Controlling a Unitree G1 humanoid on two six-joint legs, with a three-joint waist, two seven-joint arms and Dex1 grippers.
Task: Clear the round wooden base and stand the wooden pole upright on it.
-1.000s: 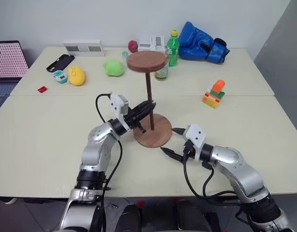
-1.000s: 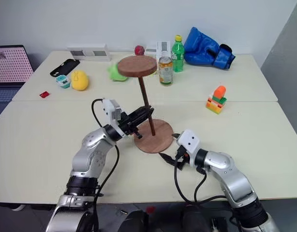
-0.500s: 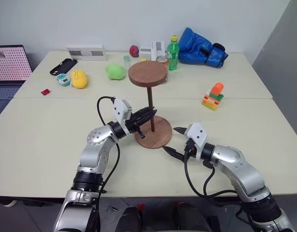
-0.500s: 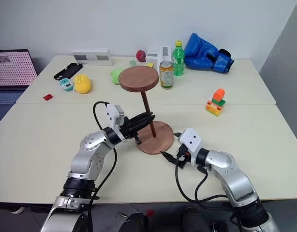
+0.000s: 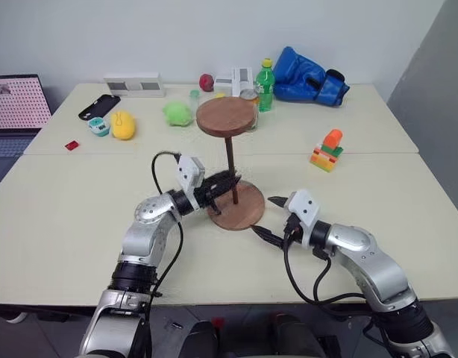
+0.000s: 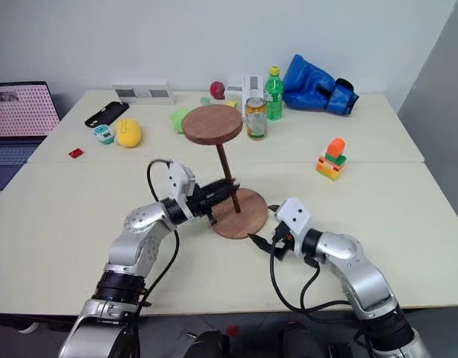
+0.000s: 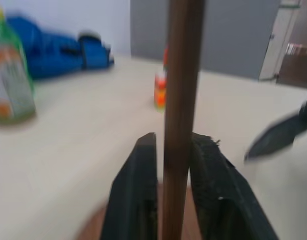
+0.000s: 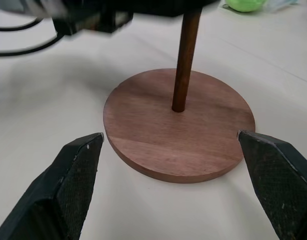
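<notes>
Overhead, from the head cameras: standing upright at the centre of a flat round reddish-brown wooden base (image 5: 242, 215) on the pale desk (image 5: 65, 209), a thin dark wooden pole (image 5: 230, 160), topped by a smaller round wooden disc (image 5: 227, 116). Reaching in level from the robot's left, the left gripper (image 5: 230, 179), set around the pole low down. Just beside the base's near right edge, the right gripper (image 5: 262, 215), spread wide and holding nothing.

Next, along the left wrist: pole (image 7: 181, 75) running straight up through the left gripper (image 7: 173, 137); clamped or loosened, cannot tell.

Lastly, along the right wrist: base (image 8: 143, 135) lying flat with the pole (image 8: 187, 50) planted in its middle; right gripper (image 8: 169, 134) gaping, black fingers (image 8: 78, 175) on either side of the base and clear of it.
</notes>
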